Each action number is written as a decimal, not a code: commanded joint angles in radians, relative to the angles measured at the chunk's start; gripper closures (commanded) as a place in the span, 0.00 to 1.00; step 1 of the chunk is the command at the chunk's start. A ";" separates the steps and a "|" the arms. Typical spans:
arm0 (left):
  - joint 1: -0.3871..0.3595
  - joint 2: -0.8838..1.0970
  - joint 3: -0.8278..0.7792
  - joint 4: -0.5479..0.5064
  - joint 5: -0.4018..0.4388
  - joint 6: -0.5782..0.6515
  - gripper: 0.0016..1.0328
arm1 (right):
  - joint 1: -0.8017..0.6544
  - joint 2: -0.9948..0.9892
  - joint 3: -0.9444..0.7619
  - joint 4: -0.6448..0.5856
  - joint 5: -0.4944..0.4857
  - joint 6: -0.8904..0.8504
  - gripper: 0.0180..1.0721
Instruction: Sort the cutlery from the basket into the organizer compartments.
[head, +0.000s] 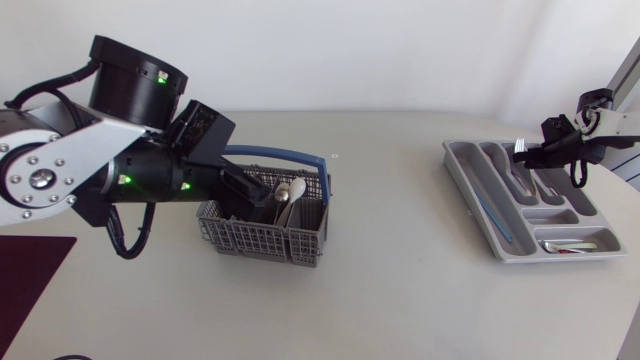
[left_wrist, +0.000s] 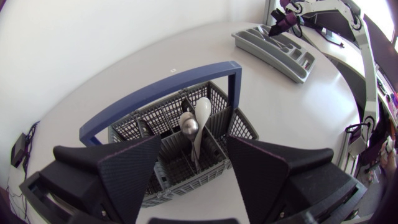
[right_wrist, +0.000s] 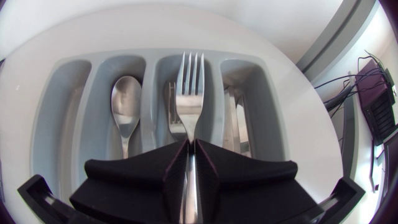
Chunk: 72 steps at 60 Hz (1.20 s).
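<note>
Head view: the organizer lies well apart from the basket, whose contents the left arm partly covers. The right gripper clamps a fork above the organizer's middle compartment (handle hidden between the fingers). The left gripper, far from the organizer, gapes wide and empty over the basket's spoon.

Grey mesh basket with blue handle, white spoon and metal spoon upright inside, grey organizer, fork pinched in right gripper over a middle compartment, tablespoon lying alongside.
</note>
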 joint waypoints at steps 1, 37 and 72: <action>-0.004 -0.009 -0.040 0.018 -0.007 0.020 0.29 | 0.012 0.031 0.012 -0.017 0.013 0.023 0.74; 0.011 0.073 -0.080 0.119 -0.005 0.082 0.29 | 0.104 -0.509 -0.480 0.103 -0.020 -0.020 0.30; 0.085 0.156 -0.081 0.205 0.128 0.129 0.29 | 0.529 -1.127 -0.860 -0.035 -0.174 0.056 0.28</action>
